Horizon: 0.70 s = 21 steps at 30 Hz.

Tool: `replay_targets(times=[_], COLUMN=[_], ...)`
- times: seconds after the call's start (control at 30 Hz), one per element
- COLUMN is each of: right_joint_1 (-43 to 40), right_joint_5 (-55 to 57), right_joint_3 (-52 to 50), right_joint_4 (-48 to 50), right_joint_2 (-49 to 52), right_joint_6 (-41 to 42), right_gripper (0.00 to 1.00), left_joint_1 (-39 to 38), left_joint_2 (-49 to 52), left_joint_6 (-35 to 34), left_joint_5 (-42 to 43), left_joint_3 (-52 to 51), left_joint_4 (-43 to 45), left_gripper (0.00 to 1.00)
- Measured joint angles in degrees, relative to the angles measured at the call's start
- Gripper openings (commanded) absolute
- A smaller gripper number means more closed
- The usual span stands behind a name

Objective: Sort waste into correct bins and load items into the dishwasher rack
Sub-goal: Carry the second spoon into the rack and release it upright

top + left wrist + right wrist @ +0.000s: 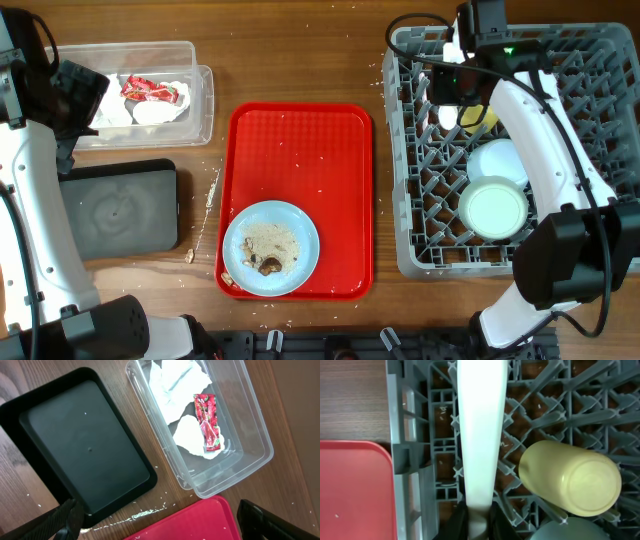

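Clamping the handle of a white plastic spoon [482, 435], the right end effector [479, 522] has its dark fingers pressed together on the handle's end. The spoon stretches over the pegs of the grey dishwasher rack [405, 255], along the side nearest the red tray [300, 150]; whether it touches the pegs cannot be told. Just beside the spoon, a yellow-green cup [570, 477] stands upside down in the rack. Further along the rack, the overhead view shows a light blue bowl [495, 160], partly hidden by the arm, and a pale green saucer [493, 208].

The left end effector [165, 525] hangs above the worktop [300, 60] with its fingers far apart and nothing between them. Below it lie the black tray [75, 445] and, beside that, the clear tub [240, 460]. The tub holds crumpled white napkins [175, 380] and a red-and-white wrapper [209, 422] lying on one of them.

On the red tray rests a large light blue plate [300, 225] carrying brown food scraps [267, 264]. Pale crumbs [212, 190] are scattered on the worktop between the black tray and the red tray.
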Motion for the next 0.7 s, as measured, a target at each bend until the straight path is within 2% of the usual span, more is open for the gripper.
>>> replay_targets(times=[0.13,0.23,0.43,0.63,0.7], right_joint_1=[0.0,0.0,0.0,0.5,1.88], right_joint_5=[1.51,1.9,-3.15,-5.49,-5.68], right_joint_3=[0.0,0.0,-0.02,-0.81,-5.18], right_joint_4=[-0.02,-0.76,-5.64,-9.57,-8.33], right_joint_2=[0.85,1.46,0.61,-20.0,-27.34], right_joint_6=[-0.37,-0.5,5.86,11.1,12.48], right_gripper=[0.3,0.3,0.29,0.29,0.29], left_joint_1=[0.0,0.0,0.0,0.0,-0.02], left_joint_2=[0.0,0.0,0.0,0.0,0.0], left_joint_6=[0.0,0.0,0.0,0.0,0.0], left_joint_5=[0.0,0.02,0.02,-0.02,0.04], left_joint_3=[0.0,0.0,0.0,0.0,0.0], left_joint_4=[0.0,0.0,0.0,-0.02,0.0], left_gripper=[1.0,1.0,1.0,1.0,1.0])
